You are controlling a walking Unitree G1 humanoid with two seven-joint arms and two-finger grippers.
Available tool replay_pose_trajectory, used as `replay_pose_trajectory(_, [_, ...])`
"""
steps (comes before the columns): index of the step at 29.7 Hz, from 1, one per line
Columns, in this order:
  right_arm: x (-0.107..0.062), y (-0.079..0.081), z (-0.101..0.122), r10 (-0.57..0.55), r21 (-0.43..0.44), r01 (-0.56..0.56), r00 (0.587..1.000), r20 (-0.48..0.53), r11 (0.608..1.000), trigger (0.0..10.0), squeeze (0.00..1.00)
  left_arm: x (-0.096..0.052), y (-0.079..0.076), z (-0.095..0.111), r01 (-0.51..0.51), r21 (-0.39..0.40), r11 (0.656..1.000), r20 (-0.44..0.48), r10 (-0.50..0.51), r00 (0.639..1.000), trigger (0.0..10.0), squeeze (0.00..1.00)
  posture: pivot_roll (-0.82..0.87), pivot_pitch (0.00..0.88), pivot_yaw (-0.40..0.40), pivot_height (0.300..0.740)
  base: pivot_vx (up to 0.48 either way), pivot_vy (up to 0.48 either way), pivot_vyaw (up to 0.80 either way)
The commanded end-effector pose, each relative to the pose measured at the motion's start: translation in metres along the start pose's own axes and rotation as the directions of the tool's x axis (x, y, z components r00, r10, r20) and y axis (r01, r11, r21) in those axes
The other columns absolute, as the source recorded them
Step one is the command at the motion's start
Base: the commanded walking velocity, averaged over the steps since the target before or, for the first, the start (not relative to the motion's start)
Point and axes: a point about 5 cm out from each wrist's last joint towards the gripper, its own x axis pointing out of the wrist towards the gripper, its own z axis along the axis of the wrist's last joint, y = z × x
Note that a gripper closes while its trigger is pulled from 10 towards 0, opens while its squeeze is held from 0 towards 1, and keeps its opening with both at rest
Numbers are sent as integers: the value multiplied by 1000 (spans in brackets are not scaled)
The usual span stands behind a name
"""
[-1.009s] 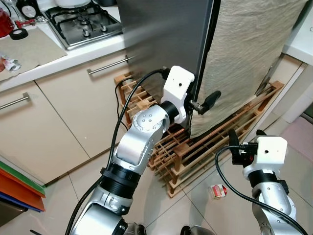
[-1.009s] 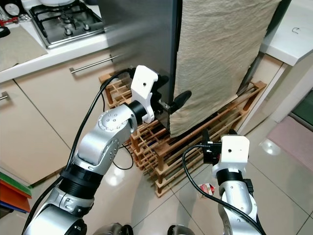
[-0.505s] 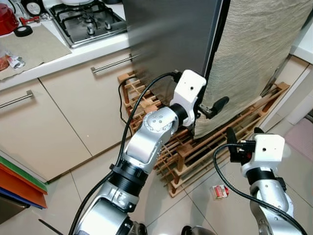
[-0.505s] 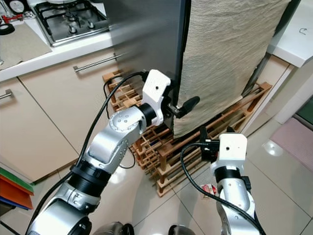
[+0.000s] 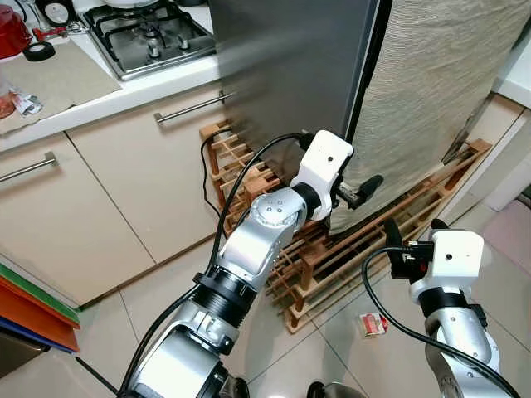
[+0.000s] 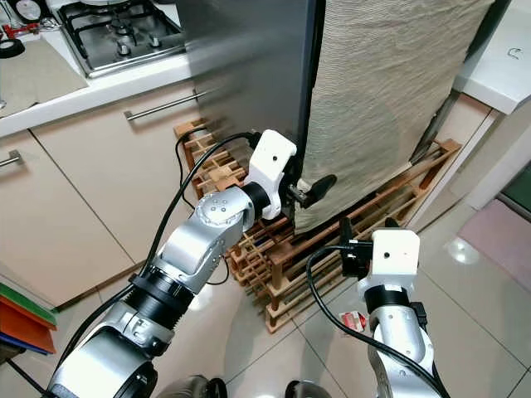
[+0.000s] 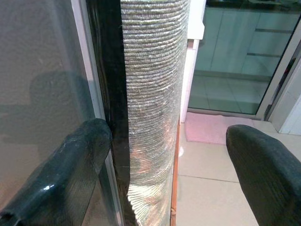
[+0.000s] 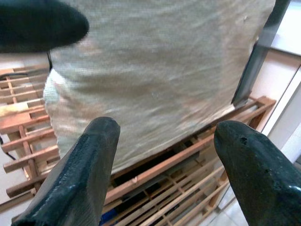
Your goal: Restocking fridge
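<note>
The fridge (image 5: 290, 66) has a grey steel side, and a beige woven cloth (image 5: 431, 83) hangs over its front. My left gripper (image 5: 355, 196) is open at the fridge's front corner, low down. In the left wrist view the left gripper (image 7: 164, 174) straddles the cloth-covered edge (image 7: 150, 94), one finger (image 7: 61, 174) against the grey side and the other out in front. My right gripper (image 8: 164, 165) is open, lower and to the right, facing the bottom of the cloth (image 8: 155, 70) with nothing between its fingers.
A wooden slatted rack (image 5: 332, 257) sits on the tiled floor under the fridge. A small red and white packet (image 5: 371, 324) lies on the floor by my right arm. Beige cabinets with bar handles (image 5: 187, 108) and a gas hob (image 5: 149, 37) stand on the left.
A second ago the camera shifted. Since half a second ago my left gripper has slid a little down the fridge's front corner. My right arm has barely moved.
</note>
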Motion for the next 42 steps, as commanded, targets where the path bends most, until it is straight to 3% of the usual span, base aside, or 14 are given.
replay_pose_trajectory(1, [-1, -3, 3, -1, -9, 1, 1000, 3, 1000, 10000, 8, 28, -54, 36, 147, -64, 987, 112, -139, 984, 10000, 0, -52, 112, 36, 740, 0, 0, 0])
replay_pose_trajectory(4, [-2, -3, 3, -2, -10, 2, 1000, 0, 1000, 10000, 4, 30, -58, 38, 158, -81, 984, 118, -148, 982, 10000, 0, -53, 112, 37, 740, 0, 0, 0])
replay_pose_trajectory(9, [-1, -1, 3, -2, -6, 2, 1000, 0, 1000, 10000, 8, 28, -72, 61, 257, -78, 963, 216, -235, 948, 10000, 0, -53, 112, 43, 740, 0, 0, 0])
replay_pose_trajectory(11, [-1, 0, 3, -2, -5, 2, 1000, -2, 1000, 10000, 4, 22, -80, 74, 352, -72, 933, 274, -321, 907, 10000, 0, -52, 111, 44, 740, 0, 0, 0])
replay_pose_trajectory(15, [0, 0, 3, -3, -5, 3, 1000, -3, 1000, 10000, 8, 18, -83, 81, 401, -61, 914, 304, -365, 880, 10000, 0, -51, 109, 45, 740, 0, 0, 0])
replay_pose_trajectory(20, [0, -1, 2, -5, -3, 5, 1000, -3, 1000, 10000, 8, 9, -92, 95, 531, -35, 847, 374, -481, 793, 10000, 0, -55, 105, 52, 740, 0, 0, 0])
replay_pose_trajectory(22, [-2, -1, 1, -5, -3, 5, 1000, -7, 1000, 10000, 8, 7, -94, 97, 556, -32, 831, 384, -503, 774, 10000, 0, -56, 105, 53, 740, 0, 0, 0])
replay_pose_trajectory(23, [-4, -2, -1, -8, -5, 8, 1000, -15, 1000, 10000, 8, 4, -97, 101, 592, -26, 805, 401, -534, 744, 10000, 0, -58, 104, 54, 740, 0, 0, 0])
replay_pose_trajectory(26, [-6, -3, -2, -12, -8, 12, 1000, -23, 1000, 10000, 8, 3, -100, 103, 619, -27, 785, 404, -558, 725, 10000, 0, -66, 102, 57, 740, 0, 0, 0])
replay_pose_trajectory(31, [-4, -3, -1, -16, -9, 16, 1000, -19, 1000, 10000, 8, 6, -97, 100, 606, -35, 795, 388, -548, 741, 10000, 0, -70, 97, 55, 740, 0, 0, 0])
replay_pose_trajectory(36, [1, -3, 1, -16, -10, 16, 1000, -9, 1000, 10000, 8, 7, -69, 81, 448, -39, 893, 315, -414, 854, 10000, 0, -65, 95, 38, 740, 0, 0, 0])
replay_pose_trajectory(39, [2, -4, 1, -15, -12, 15, 1000, -7, 1000, 10000, 8, 5, -55, 72, 367, -52, 929, 290, -338, 896, 10000, 0, -63, 92, 33, 740, 0, 0, 0])
replay_pose_trajectory(41, [2, -5, 2, -13, -14, 13, 1000, -4, 1000, 10000, 8, 2, -37, 62, 259, -40, 965, 259, -240, 936, 10000, 0, -58, 90, 29, 740, 0, 0, 0])
replay_pose_trajectory(42, [2, -5, 2, -13, -14, 13, 1000, -4, 1000, 10000, 8, 2, -37, 62, 259, -40, 965, 259, -240, 936, 10000, 0, -58, 90, 29, 740, 0, 0, 0])
